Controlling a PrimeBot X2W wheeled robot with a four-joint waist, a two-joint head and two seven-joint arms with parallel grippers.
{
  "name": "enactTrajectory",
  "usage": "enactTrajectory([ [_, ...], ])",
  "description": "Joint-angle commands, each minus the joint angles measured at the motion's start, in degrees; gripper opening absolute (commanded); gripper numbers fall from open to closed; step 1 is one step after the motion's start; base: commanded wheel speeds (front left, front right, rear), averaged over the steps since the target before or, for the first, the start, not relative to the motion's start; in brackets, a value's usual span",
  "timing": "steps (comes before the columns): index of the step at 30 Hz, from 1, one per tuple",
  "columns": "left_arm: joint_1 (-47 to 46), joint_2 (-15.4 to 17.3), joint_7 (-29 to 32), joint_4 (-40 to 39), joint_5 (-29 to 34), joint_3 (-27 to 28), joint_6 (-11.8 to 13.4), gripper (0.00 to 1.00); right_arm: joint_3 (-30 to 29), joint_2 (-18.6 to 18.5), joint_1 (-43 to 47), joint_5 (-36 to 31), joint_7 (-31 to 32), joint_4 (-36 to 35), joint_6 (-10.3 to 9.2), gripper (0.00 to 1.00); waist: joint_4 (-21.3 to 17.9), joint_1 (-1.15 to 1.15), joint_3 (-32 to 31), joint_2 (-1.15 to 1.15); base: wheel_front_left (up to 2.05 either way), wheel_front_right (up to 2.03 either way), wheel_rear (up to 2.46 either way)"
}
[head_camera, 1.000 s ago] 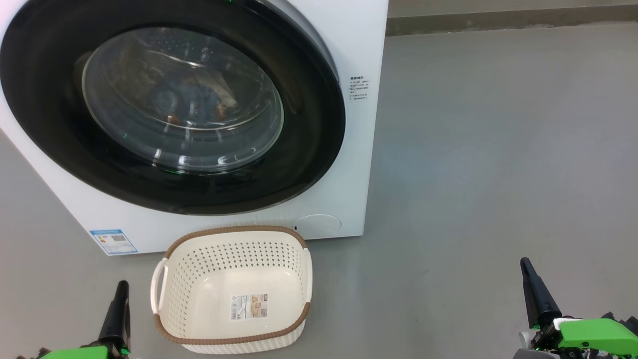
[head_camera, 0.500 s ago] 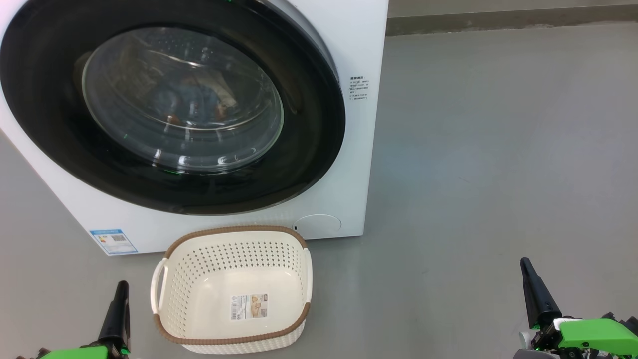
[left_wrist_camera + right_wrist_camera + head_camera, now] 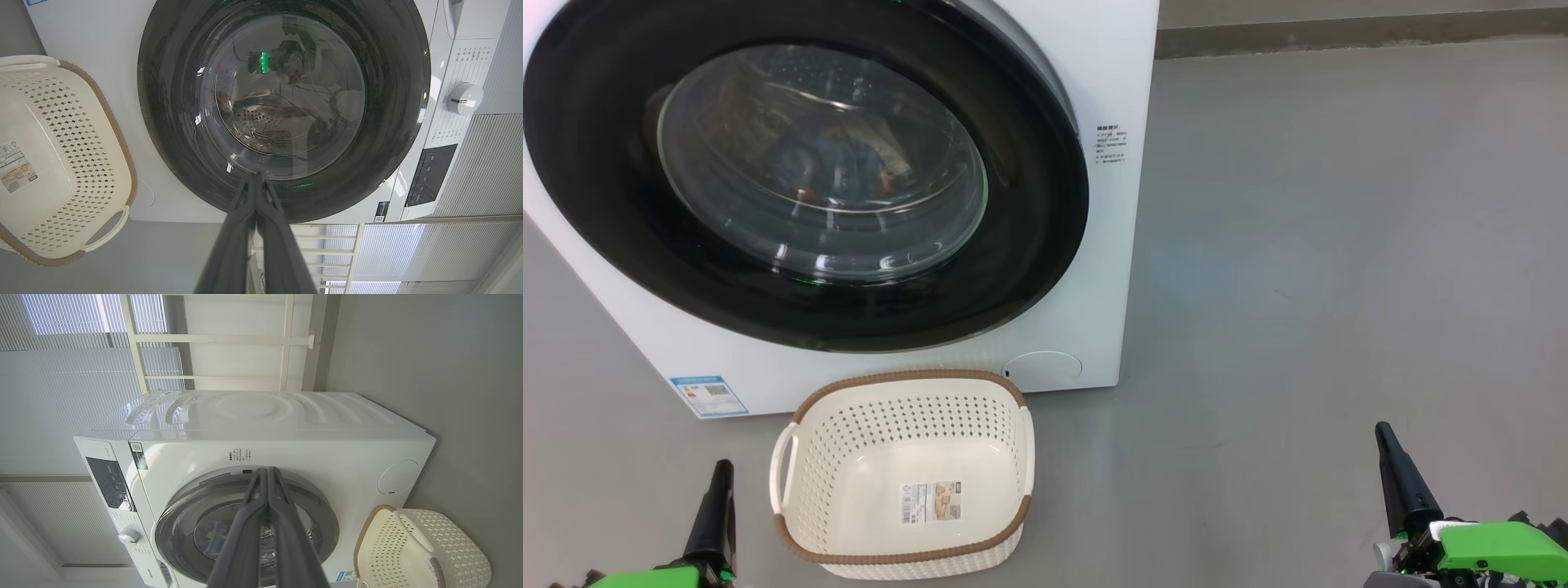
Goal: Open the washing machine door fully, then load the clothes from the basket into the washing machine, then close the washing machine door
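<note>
The white washing machine (image 3: pixel 1094 65) fills the upper left of the head view. Its round black door (image 3: pixel 1029 269) stands slightly ajar. Through the glass bowl the clothes (image 3: pixel 833 163) show as a blue bundle with orange patches inside the drum. The white basket (image 3: pixel 903 384) with a brown rim stands on the floor before the machine, with just a label on its bottom. My left gripper (image 3: pixel 721 467) sits shut at the lower left beside the basket. My right gripper (image 3: pixel 1382 431) sits shut at the lower right, far from the machine. Both hold nothing.
Grey floor (image 3: pixel 1339 245) stretches to the right of the machine. A round service flap (image 3: pixel 1042 367) sits at the machine's lower right corner. The control panel and knob (image 3: pixel 463 99) show in the left wrist view; blinds and a white railing stand behind the machine.
</note>
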Motion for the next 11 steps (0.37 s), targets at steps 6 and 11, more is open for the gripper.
enactTrajectory([
  [6, -2.3, 0.82, 0.36, -1.07, 0.21, 1.98, -0.6, 0.0, 1.31, -0.66, -2.37, 0.24, 0.43, -1.4, -0.06, 0.0, 0.0, 0.0, 0.0, 0.0, 0.0, 0.0, 0.0],
  [11, -2.3, 0.81, 0.37, -1.07, 0.22, 1.99, -0.6, 0.0, 1.31, -0.66, -2.37, 0.24, 0.43, -1.4, -0.06, 0.0, 0.0, 0.0, 0.0, 0.0, 0.0, 0.0, 0.0],
])
